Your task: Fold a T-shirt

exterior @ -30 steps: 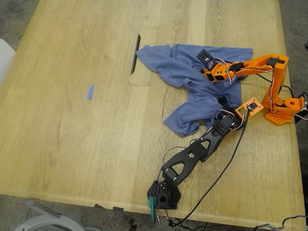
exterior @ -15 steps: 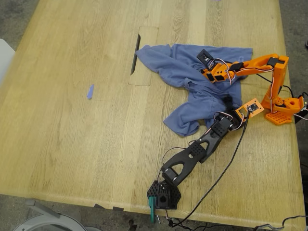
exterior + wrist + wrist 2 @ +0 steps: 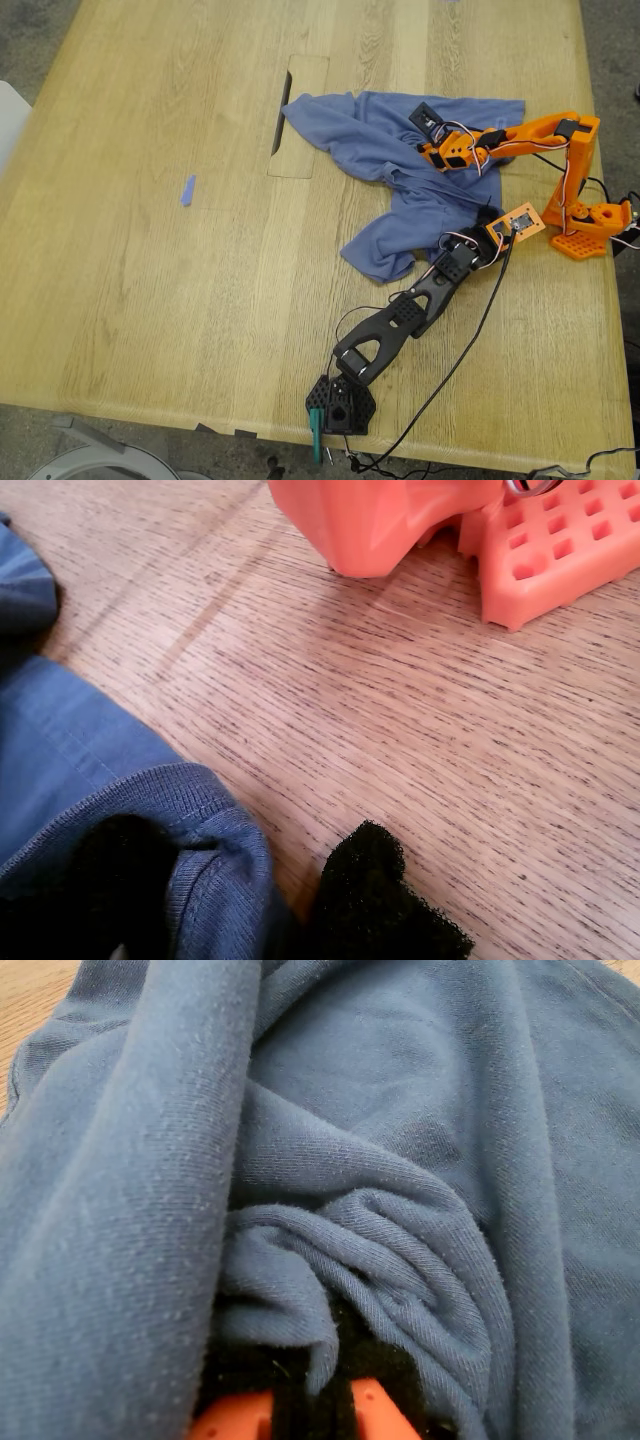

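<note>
A wooden table (image 3: 150, 280) fills the exterior view, seen from above. The T-shirt (image 3: 400, 170), a periwinkle-blue one, lies crumpled and bunched on the table, just beside a dark slot (image 3: 281, 112) cut into the wood. One part of the shirt spreads away from the slot, and another part trails down toward the base of the black arm (image 3: 400, 320). No print on the shirt can be made out.

The black arm reaches from its base (image 3: 340, 405) at the table's near edge up to the shirt's lower part. My first gripper (image 3: 478, 222) is at the end of this arm. In the first wrist view, my first gripper (image 3: 240, 900) has its black padded fingers (image 3: 385, 900) either side of a ribbed hem of the shirt (image 3: 90, 770), closed on the fabric, with bare wood and an orange base (image 3: 550, 550) beyond.

The orange arm (image 3: 530, 135) reaches from its own base (image 3: 590, 225) across the shirt. My second gripper (image 3: 430, 135) sits on the cloth. In the second wrist view, my second gripper (image 3: 310, 1400) has its orange fingertips (image 3: 375, 1415) close together, pinching a thick fold of the shirt (image 3: 380, 1160), which fills that whole view.

A small blue scrap (image 3: 187, 190) lies on the table, well apart from the shirt, on the far side of the slot. Cables (image 3: 450, 370) run from the black arm's base.
</note>
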